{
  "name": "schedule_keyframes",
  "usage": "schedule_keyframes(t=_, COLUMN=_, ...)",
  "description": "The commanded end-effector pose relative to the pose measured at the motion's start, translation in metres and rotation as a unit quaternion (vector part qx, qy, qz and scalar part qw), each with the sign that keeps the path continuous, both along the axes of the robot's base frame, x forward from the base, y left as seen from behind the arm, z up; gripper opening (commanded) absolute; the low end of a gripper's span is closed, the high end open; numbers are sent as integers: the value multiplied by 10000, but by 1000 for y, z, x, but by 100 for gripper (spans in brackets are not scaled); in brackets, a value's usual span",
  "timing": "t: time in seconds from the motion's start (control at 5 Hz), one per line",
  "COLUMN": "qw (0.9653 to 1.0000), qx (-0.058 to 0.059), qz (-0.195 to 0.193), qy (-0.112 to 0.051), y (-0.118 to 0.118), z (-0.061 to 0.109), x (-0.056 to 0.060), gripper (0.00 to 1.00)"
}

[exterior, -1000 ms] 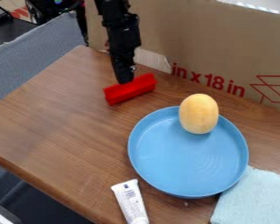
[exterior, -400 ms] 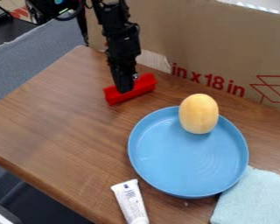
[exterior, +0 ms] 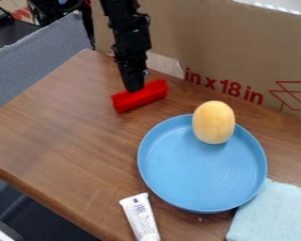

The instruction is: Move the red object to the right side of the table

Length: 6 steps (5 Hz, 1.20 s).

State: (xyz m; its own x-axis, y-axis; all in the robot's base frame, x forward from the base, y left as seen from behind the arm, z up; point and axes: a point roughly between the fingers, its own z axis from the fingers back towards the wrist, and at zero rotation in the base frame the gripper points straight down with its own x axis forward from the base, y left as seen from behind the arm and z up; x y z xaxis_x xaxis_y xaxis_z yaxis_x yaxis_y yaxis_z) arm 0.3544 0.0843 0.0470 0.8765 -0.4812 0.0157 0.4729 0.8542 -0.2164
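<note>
The red object [exterior: 142,96] is a flat red block lying on the brown table [exterior: 65,113], left of the middle and close to the cardboard box. My black gripper [exterior: 131,83] points down from above. Its fingers are pressed together and their tips meet the block's back left edge. Nothing shows between the fingers, and I cannot tell whether they pinch the block. The block rests on the table surface.
A blue plate [exterior: 203,174] holding a tan egg-shaped object [exterior: 213,121] sits to the right of the block. A white tube [exterior: 139,216] lies near the front edge and a light blue cloth [exterior: 277,215] is at the front right. A cardboard box [exterior: 241,47] stands along the back.
Almost nothing differs: the gripper stays shut at the red block's back edge, and the block lies in the same spot.
</note>
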Motion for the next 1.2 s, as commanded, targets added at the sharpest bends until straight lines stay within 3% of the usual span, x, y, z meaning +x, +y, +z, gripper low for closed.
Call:
schedule_keyframes(t=0.0, qw=9991, qx=100, qz=72, qy=-417, y=21, z=38, x=8, gripper=0)
schedule_keyframes(t=0.2, qw=9991, qx=66, qz=106, qy=-395, y=25, z=48, x=2, gripper=100)
schedule_keyframes(t=0.4, qw=9995, qx=-29, qz=73, qy=-321, y=26, z=47, x=3, gripper=100)
schedule_keyframes(t=0.6, qw=9998, qx=48, qz=-81, qy=-183, y=11, z=45, x=-6, gripper=100)
schedule_keyframes(t=0.8, qw=9994, qx=206, qz=-262, qy=-65, y=7, z=22, x=-16, gripper=100)
schedule_keyframes(t=1.0, qw=9987, qx=344, qz=-360, qy=-137, y=6, z=24, x=-22, gripper=100)
